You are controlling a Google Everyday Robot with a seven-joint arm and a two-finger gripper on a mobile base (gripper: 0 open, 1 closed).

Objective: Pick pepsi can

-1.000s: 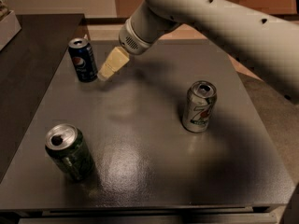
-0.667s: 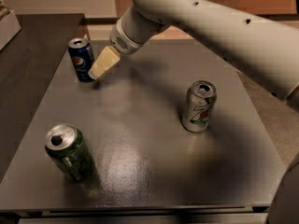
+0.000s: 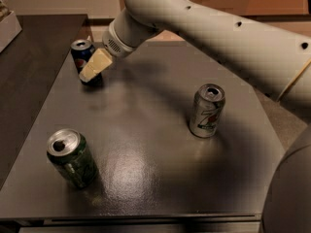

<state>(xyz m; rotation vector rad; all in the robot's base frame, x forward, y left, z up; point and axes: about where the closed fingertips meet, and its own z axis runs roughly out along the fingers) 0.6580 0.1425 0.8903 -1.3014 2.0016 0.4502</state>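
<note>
The pepsi can (image 3: 80, 52), dark navy blue with a silver top, stands upright at the far left of the dark table (image 3: 146, 144). My gripper (image 3: 93, 66), cream-coloured at the end of the white arm (image 3: 204, 23), reaches in from the upper right. It lies right in front of the can's right side and hides a slanting band from there to the can's lower left. I cannot tell whether it touches the can.
A dark green can (image 3: 72, 158) stands at the near left. A silver-white can with green and red print (image 3: 207, 110) stands right of centre. A white box (image 3: 7, 27) sits on the counter at the far left. The table's front edge runs along the bottom.
The arm has swung left, and the gripper went from beside the pepsi can's right to overlapping its front. The cans have not moved.
</note>
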